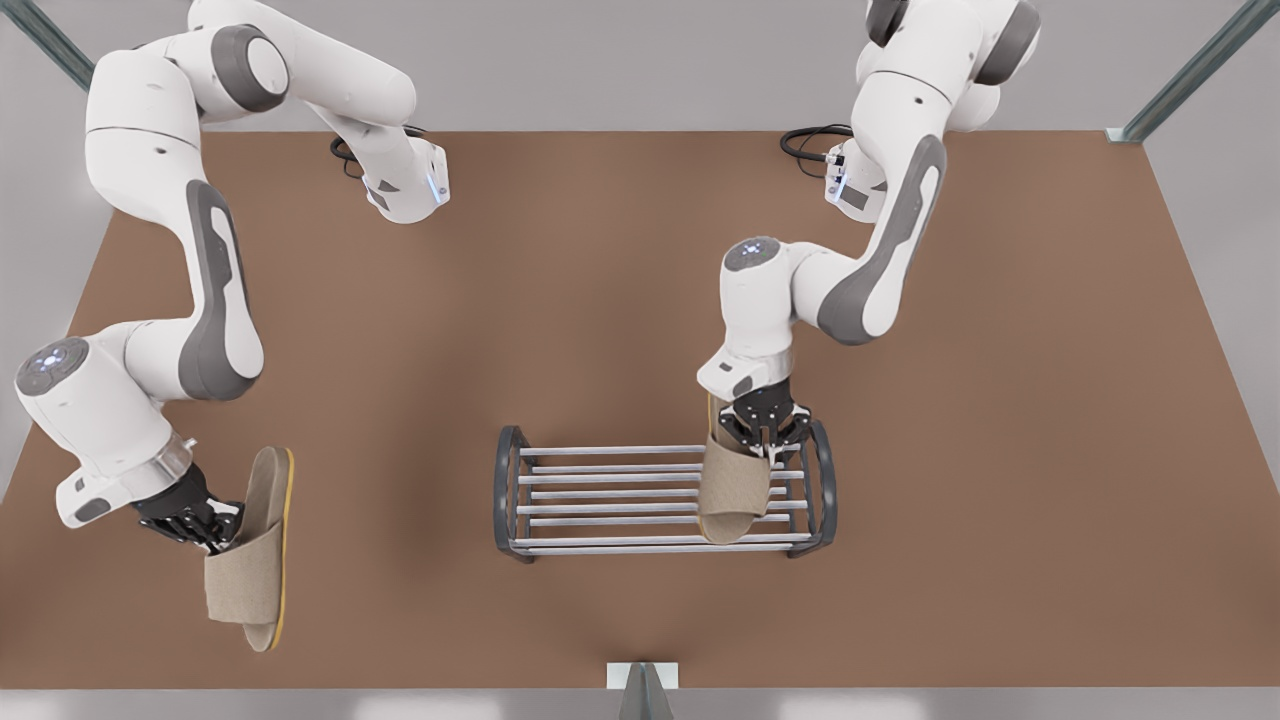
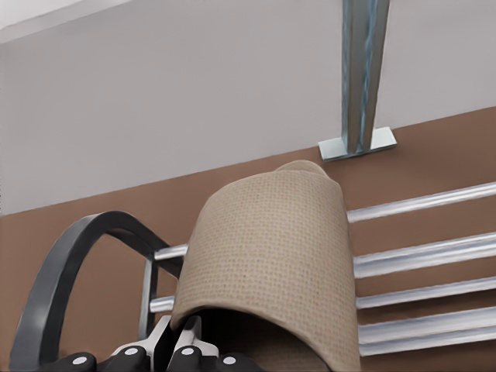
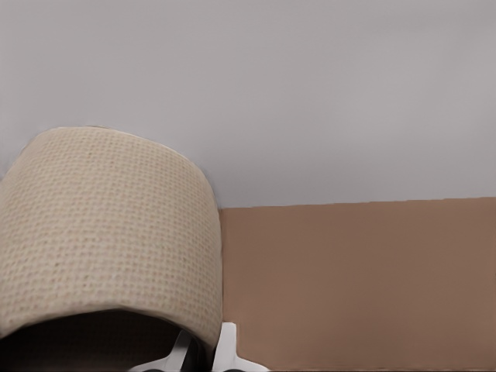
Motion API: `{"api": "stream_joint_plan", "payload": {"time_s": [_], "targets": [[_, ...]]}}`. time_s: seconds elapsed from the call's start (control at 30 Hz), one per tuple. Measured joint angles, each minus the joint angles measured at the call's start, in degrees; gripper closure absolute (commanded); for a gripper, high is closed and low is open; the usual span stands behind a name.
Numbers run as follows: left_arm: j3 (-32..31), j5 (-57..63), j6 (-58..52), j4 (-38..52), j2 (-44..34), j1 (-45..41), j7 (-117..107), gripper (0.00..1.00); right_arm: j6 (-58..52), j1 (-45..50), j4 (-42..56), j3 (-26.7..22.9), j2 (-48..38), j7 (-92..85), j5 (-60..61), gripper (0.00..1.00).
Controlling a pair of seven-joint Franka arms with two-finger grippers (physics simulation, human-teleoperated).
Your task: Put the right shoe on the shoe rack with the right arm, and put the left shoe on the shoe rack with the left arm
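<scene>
The shoe rack (image 1: pixel 610 494), silver bars between dark arched end frames (image 2: pixel 62 263), stands mid-table. At its end toward the front view's right, my left gripper (image 1: pixel 765 432) is shut on the heel side of the left shoe (image 1: pixel 733 490), a beige woven slipper (image 2: pixel 271 248) lying across the bars (image 2: pixel 426 256); I cannot tell whether it touches them. Far to the front view's left, away from the rack, my right gripper (image 1: pixel 215 528) is shut on the right shoe (image 1: pixel 250 570), a matching slipper (image 3: pixel 108 232) held tilted with its yellow sole edge showing.
Brown tabletop (image 1: pixel 1000 450) stretches wide on both sides of the rack. A metal post on a bracket (image 1: pixel 642 676) stands at the near table edge (image 2: pixel 358 143). Black cables (image 1: pixel 810 140) lie by the arm bases at the back.
</scene>
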Motion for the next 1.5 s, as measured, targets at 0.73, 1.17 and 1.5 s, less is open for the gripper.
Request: {"api": "stream_joint_plan", "payload": {"time_s": [0.73,1.17,1.5], "targets": [[-6.84,-29.18,-32.45,9.58,-10.73,30.3,2.03,0.0,-39.16,48.64,23.84,-23.37,-3.56,19.73,-15.04,0.79],[-7.83,-43.07,-33.84,2.44,-9.63,36.72,21.96,0.0,-29.17,56.0,24.57,-26.2,2.41,38.09,-16.13,0.79],[-7.83,-43.04,-31.95,2.71,-8.89,36.31,29.76,0.0,-21.14,59.71,24.35,-26.16,8.5,47.96,-16.23,0.79]]}}
